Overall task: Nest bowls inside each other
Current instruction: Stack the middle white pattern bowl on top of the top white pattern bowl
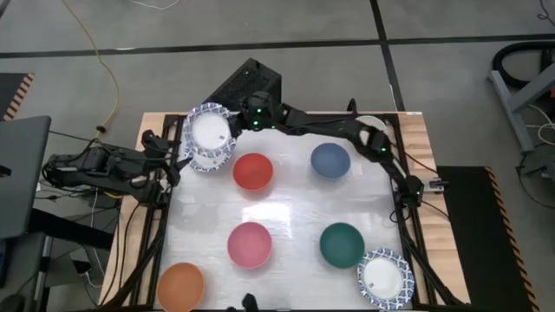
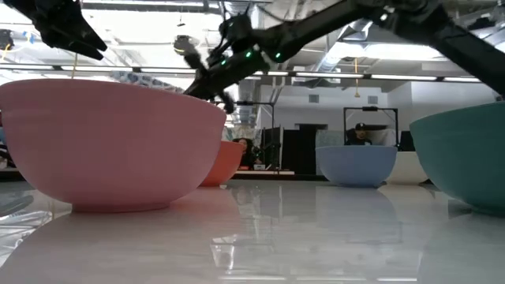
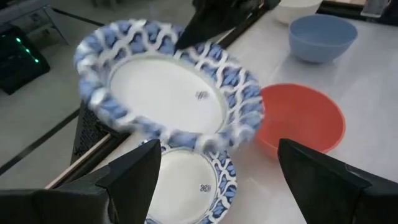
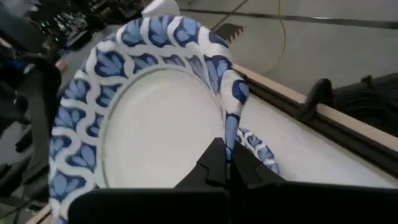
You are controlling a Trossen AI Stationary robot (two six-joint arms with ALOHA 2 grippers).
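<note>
A white plate with a blue scalloped rim [image 4: 143,118] hangs tilted above the table's far left corner, pinched at its rim by the right gripper [image 4: 227,163]. A matching plate [image 3: 186,183] sits on the table right beneath it. The left gripper [image 3: 217,180] waits just beside them, fingers spread, holding nothing. Next to the pair stands a red bowl [image 1: 252,172], with a blue bowl [image 1: 330,159] beyond it.

Blue-patterned white plate [image 4: 143,106], red bowl [image 1: 252,172]
</note>
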